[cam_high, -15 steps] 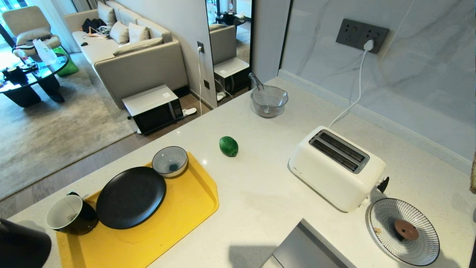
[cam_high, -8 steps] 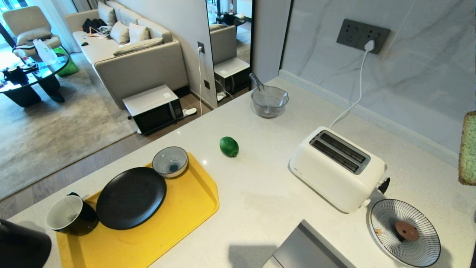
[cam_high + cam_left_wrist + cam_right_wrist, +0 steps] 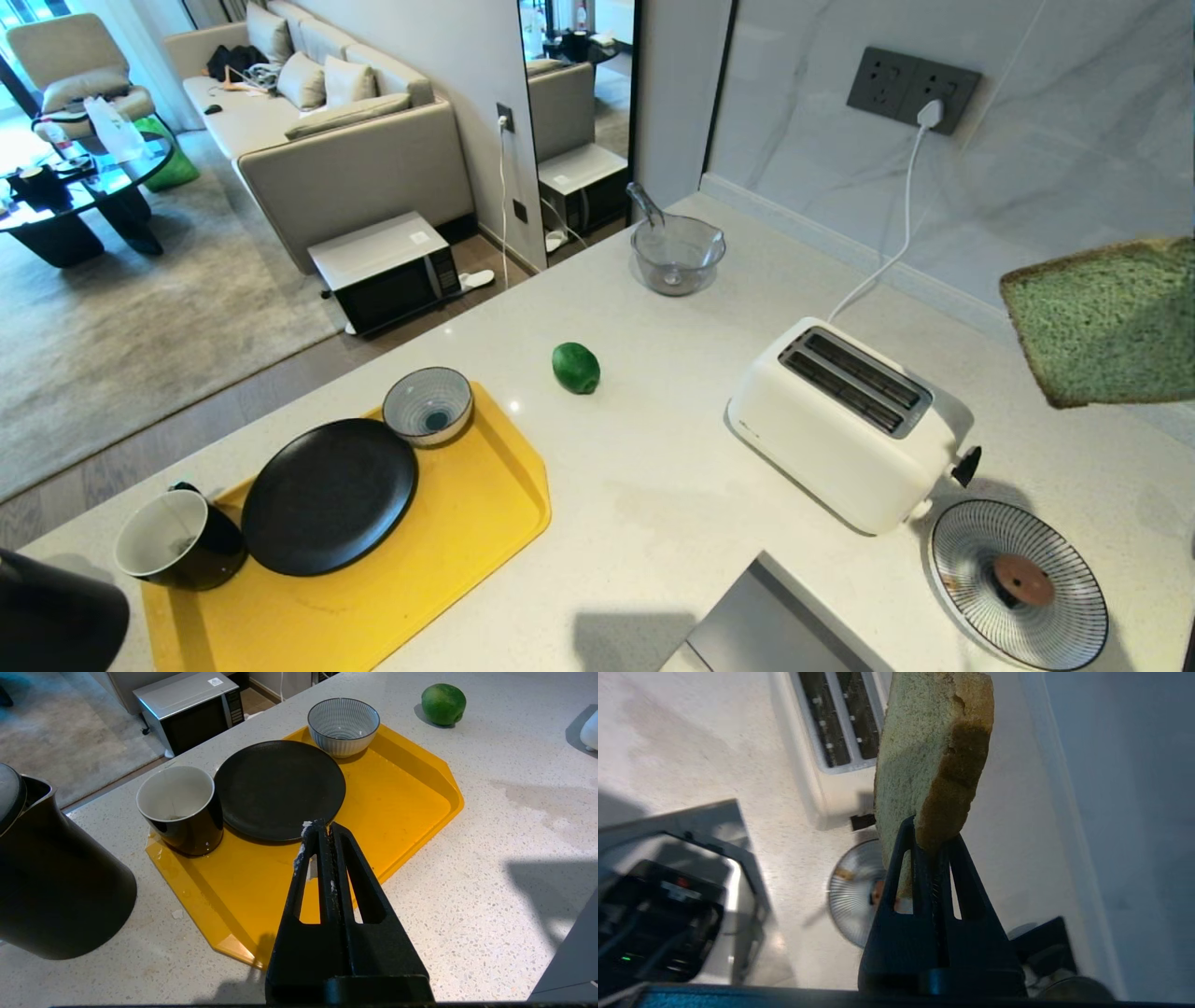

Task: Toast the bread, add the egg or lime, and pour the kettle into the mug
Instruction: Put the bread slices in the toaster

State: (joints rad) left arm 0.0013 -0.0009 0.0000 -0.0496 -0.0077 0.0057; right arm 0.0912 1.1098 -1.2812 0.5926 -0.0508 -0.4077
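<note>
Bread (image 3: 931,765) in right pincer (image 3: 931,847), aloft

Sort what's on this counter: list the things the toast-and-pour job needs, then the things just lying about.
Needed: pale green bread slice pinched in the shut right gripper; white two-slot toaster; dark green lime; matte black kettle; glossy black mug.

Lying about: yellow tray; black plate; striped bowl; striped plate; glass jug.

Left gripper (image 3: 323,833), right gripper (image 3: 930,840): black, triangular cut-outs.
</note>
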